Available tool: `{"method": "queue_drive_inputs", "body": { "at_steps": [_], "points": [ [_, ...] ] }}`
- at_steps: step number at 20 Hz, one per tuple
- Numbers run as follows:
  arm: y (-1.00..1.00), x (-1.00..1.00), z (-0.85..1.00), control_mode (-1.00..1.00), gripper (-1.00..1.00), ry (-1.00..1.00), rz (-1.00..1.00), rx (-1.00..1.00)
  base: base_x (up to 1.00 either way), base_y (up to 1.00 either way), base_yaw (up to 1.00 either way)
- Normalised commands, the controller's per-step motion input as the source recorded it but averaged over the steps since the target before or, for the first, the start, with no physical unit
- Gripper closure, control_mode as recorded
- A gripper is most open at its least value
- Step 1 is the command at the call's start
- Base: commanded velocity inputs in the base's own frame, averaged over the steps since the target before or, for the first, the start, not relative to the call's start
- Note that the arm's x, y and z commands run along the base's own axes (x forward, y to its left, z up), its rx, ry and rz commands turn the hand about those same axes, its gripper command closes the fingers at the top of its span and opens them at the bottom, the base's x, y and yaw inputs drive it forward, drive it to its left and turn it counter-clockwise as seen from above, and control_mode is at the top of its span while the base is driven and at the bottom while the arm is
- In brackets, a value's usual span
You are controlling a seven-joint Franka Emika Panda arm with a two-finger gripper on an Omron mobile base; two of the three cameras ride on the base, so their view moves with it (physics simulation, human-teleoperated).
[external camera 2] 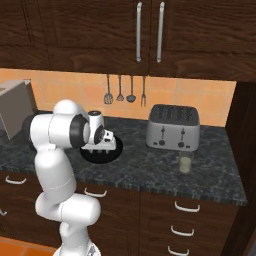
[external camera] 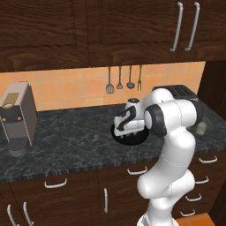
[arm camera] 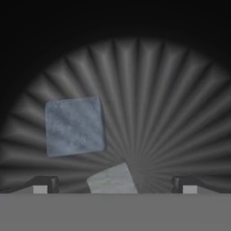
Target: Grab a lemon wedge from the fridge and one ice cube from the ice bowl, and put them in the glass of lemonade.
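At the gripper: gripper [arm camera: 115, 182] points down into the ice bowl [arm camera: 180, 99], jaws spread wide, nothing between them; dark fingertips [arm camera: 47, 182] sit far apart at the bottom of the hand view.
Ice cube, near: pale grey cube [arm camera: 113, 179] lies on the bowl floor between the two tips, partly cut off by the frame bottom, touching neither tip.
Ice cube, far: second, bluish-grey ice cube [arm camera: 74, 126] lies flat on the ribbed bowl floor, beyond the near one and toward the left tip's side, apart from both.
Arm: white arm [external camera: 170, 145] bends over the counter edge, hand hanging right over the bowl, covering most of it in both base views.
Ice bowl: glossy black, shallow, on the dark speckled counter [external camera 2: 150, 167], near the front edge; only its rim [external camera 2: 116, 150] peeks out under the hand.
Glass of lemonade: small clear tumbler [external camera 2: 185, 163] of pale yellow-green liquid, upright on the counter, well to the right of the bowl, just in front of the toaster.
Toaster: silver four-slot toaster [external camera 2: 173, 127], behind the glass, against the orange tile wall.
Coffee machine: grey coffee machine [external camera: 17, 118] at the counter's left end, well apart from the bowl.
Wall: four utensils [external camera 2: 125, 90] hang on the tiles under dark wood cabinets [external camera 2: 150, 35].
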Motion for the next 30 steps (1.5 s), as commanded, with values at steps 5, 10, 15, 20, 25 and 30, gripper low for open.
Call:
{"method": "queue_drive_inputs", "body": {
  "at_steps": [5, 10, 15, 20, 25, 30],
  "points": [
    [0.0, 0.0, -0.41, -1.0, -1.0, 0.0, 0.0, 0.0, 0.0, 0.0, 0.0],
    [0.0, 0.0, 0.0, -1.0, -1.0, 0.0, 0.0, 0.0, 0.0, 0.0, 0.0],
    [0.0, 0.0, 0.0, -1.0, 1.0, 0.0, 0.0, 0.0, 0.0, 0.0, 0.0],
    [0.0, 0.0, 0.0, -1.0, 1.0, 0.0, 0.0, 0.0, 0.0, 0.0, 0.0],
    [0.0, 0.0, 0.0, -1.0, 1.0, 0.0, 0.0, 0.0, 0.0, 0.0, 0.0],
    [0.0, 0.0, 0.17, -1.0, 1.0, 0.0, 0.0, 0.0, 0.0, 0.0, 0.0]
  ]
}}
